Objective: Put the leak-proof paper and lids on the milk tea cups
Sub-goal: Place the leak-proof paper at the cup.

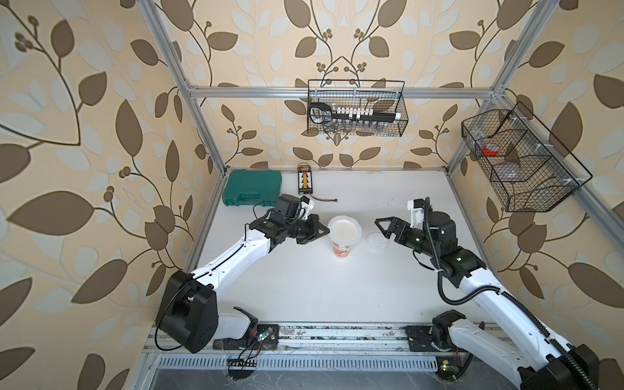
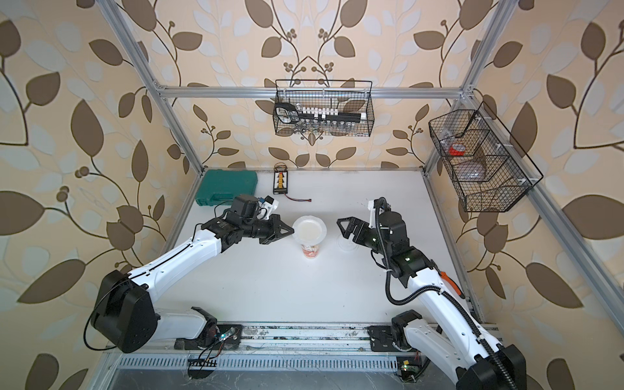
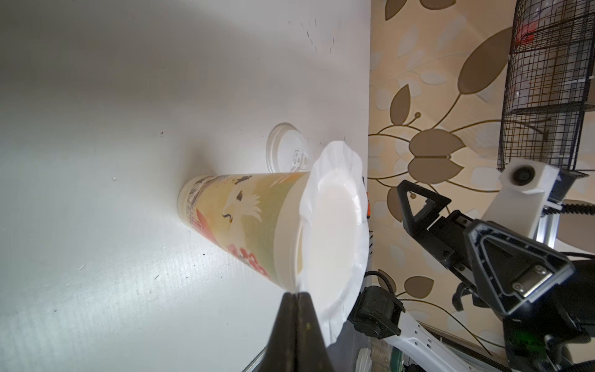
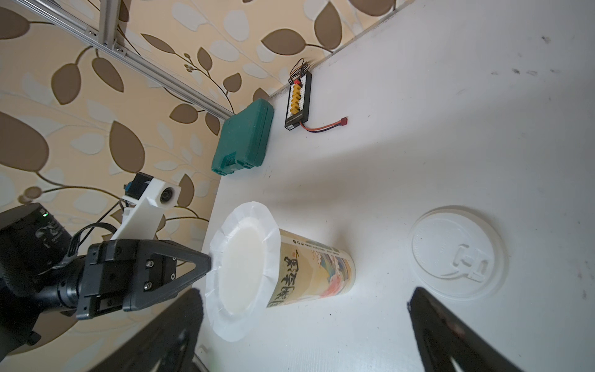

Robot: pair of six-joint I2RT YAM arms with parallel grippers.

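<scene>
The milk tea cup (image 1: 340, 251) (image 2: 310, 251) stands upright mid-table, white with red-orange print low down. The round translucent leak-proof paper (image 1: 344, 229) (image 3: 335, 232) (image 4: 241, 267) lies over its rim, with its frilled edge overhanging all round. My left gripper (image 1: 327, 230) (image 3: 297, 294) is at the cup's left, shut, its tips pinching the paper's edge. To the right of the cup, my right gripper (image 1: 383, 231) (image 4: 304, 294) hangs open above the table with nothing between its fingers.
A stiff white lid (image 1: 376, 241) (image 4: 457, 251) lies flat on the table under the right gripper. A green case (image 1: 251, 187) and a black connector board (image 1: 305, 182) sit at the back left. Wire baskets (image 1: 356, 108) (image 1: 516, 158) hang on the back and right frame.
</scene>
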